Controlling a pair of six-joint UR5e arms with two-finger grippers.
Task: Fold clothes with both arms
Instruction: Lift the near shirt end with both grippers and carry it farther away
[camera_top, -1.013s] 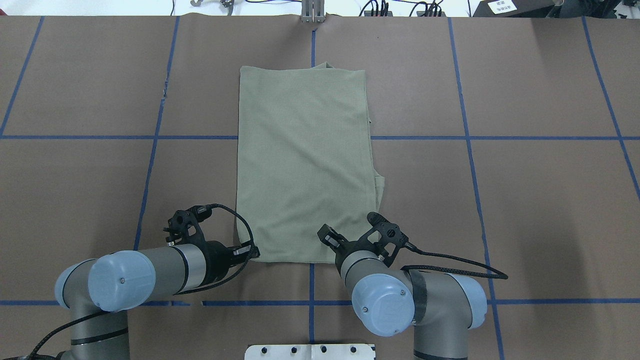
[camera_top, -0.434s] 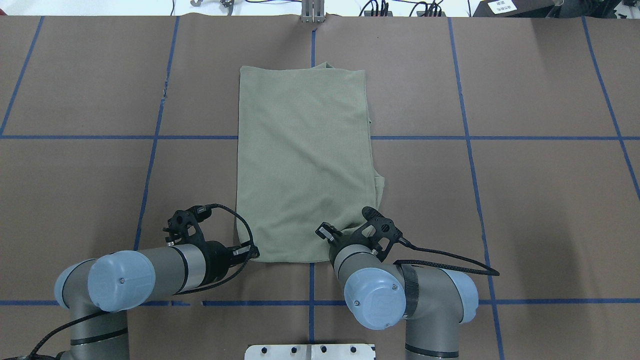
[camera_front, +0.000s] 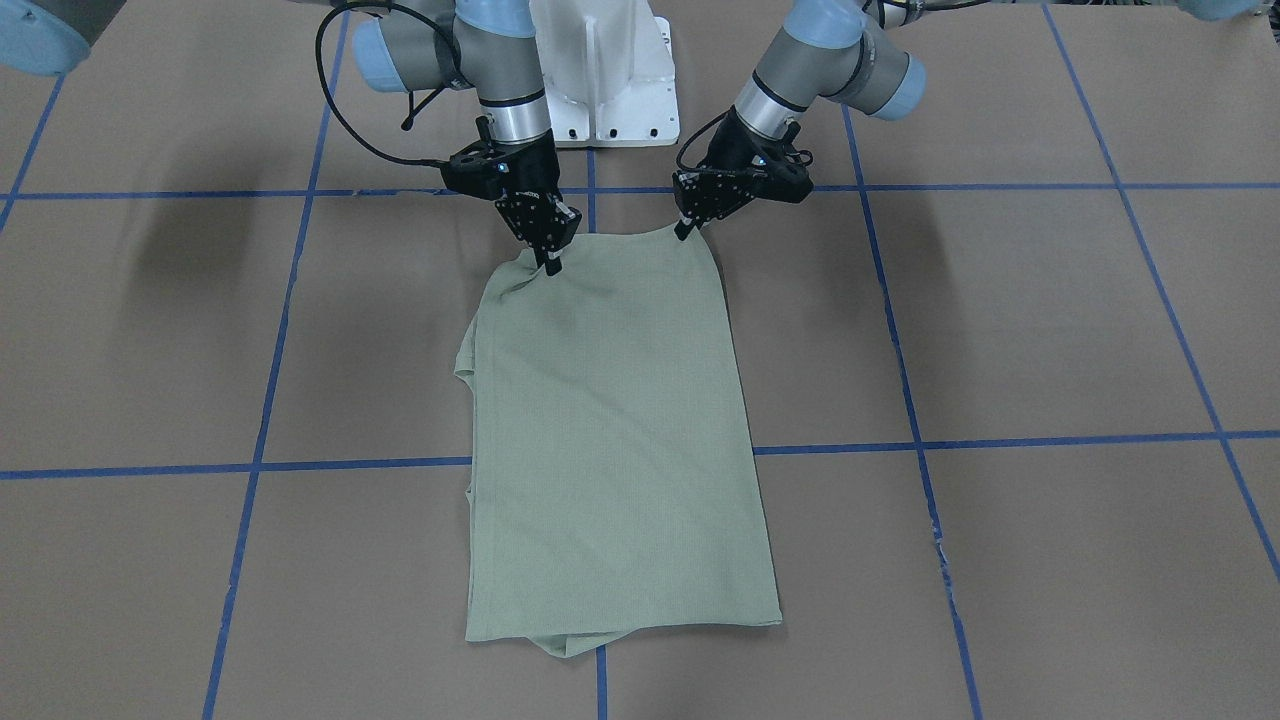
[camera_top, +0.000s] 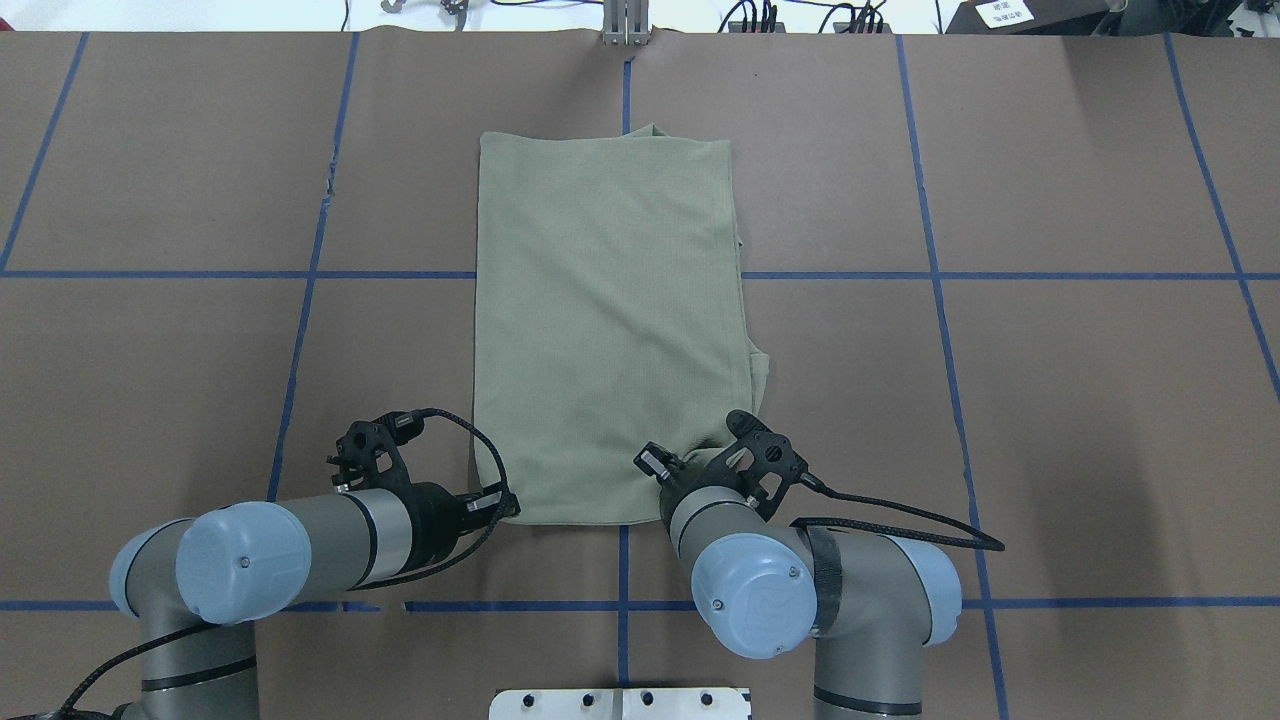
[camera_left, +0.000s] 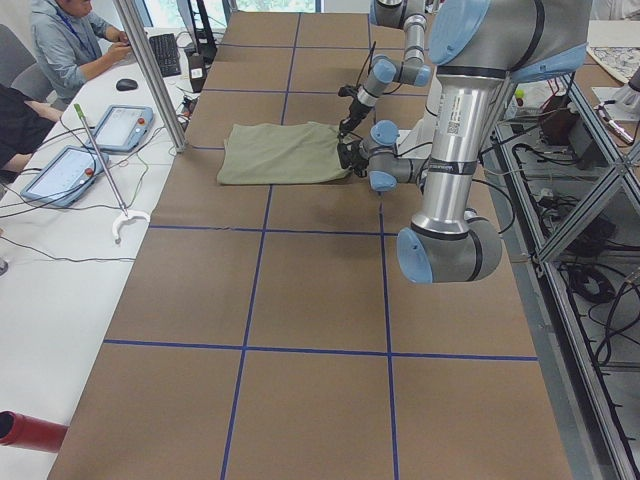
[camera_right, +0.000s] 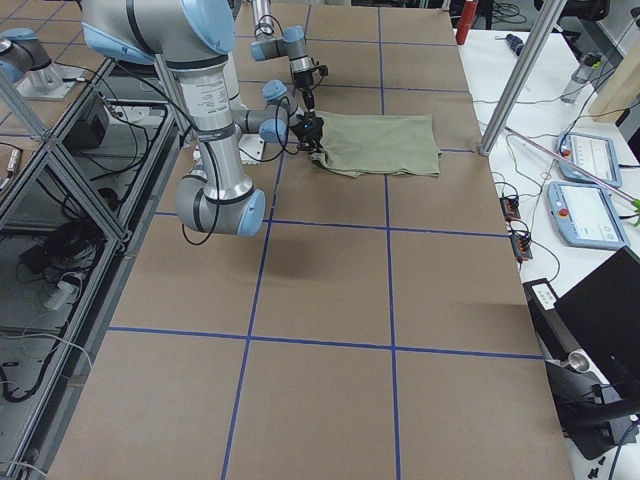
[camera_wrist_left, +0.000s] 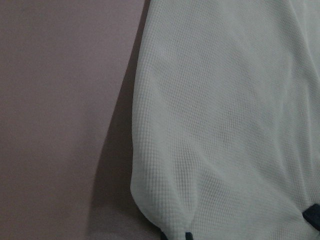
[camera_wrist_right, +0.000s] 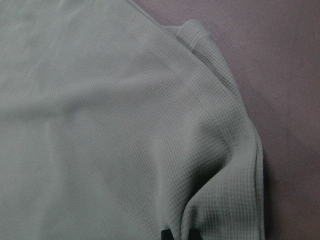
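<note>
Sage-green long-sleeved knit shirt (camera_front: 610, 430) is pinched at one robot-side corner by the closed left tool (camera_front: 685, 228), with the right tool (camera_front: 552, 262) closing on the other, best raised evenly.

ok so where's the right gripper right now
In the front-facing view the right gripper sits left of centre, jaws closing on the corner of the shirt nearest the robot, across that edge from the left gripper.

shirt (camera_top: 610, 320) reading pale sage-green, fine waffle knit. table (camera_top: 1050, 400) showing brown, blue tape grid running across. left arm (camera_top: 330, 535), right arm (camera_top: 870, 590) showing silver-grey, light-blue caps; left gripper (camera_front: 686, 228), right gripper (camera_front: 551, 262) black.
</note>
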